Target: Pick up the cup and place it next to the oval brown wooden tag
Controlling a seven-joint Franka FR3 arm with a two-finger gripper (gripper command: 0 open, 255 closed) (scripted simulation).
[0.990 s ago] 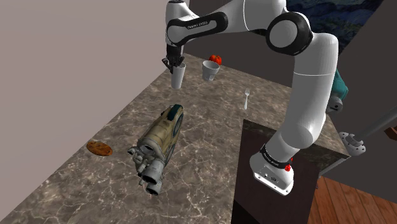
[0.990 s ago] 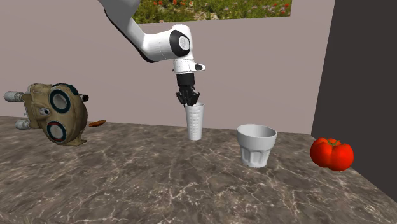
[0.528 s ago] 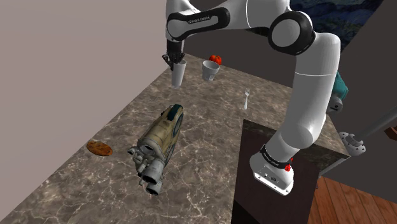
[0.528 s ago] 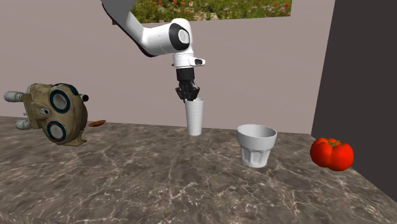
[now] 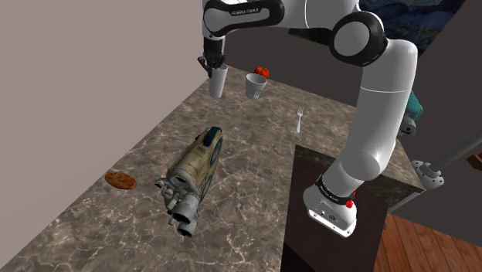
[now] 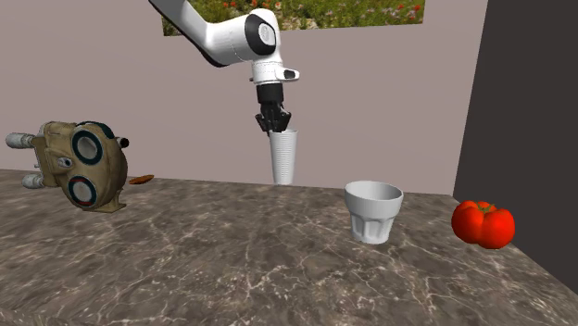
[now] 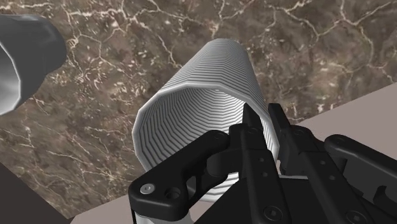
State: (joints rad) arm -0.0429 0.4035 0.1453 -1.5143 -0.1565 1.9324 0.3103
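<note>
Shoulder view: gripper (image 5: 209, 68) is clamped on the rim of the cup (image 5: 218, 83), which hangs at the far end of the counter (image 5: 255, 170), apparently just clear of the surface. Step in hand, by my reading: the lift, with the carry yet to come. The tag (image 5: 120, 180) lies well apart, near the counter's left edge in this view, past the tan device (image 5: 193, 174). The next move calls for a long carry over or round that device, then a set-down beside the tag, not on it. Wide cup (image 5: 256, 84), tomato (image 5: 262, 72) and fork (image 5: 300, 118) stand off the route.

Second exterior view: the cup (image 6: 284, 157) hangs upright under the gripper (image 6: 273, 125). The tag (image 6: 141, 179) is a brown sliver, in plain view just right of the device (image 6: 79, 165). The gap under the cup is hard to judge here.

Wrist view: one finger inside, one outside the cup (image 7: 210, 108) wall, pinching it. The cup's base is hidden, and the wide cup (image 7: 25, 57) is cut off at the edge.
</note>
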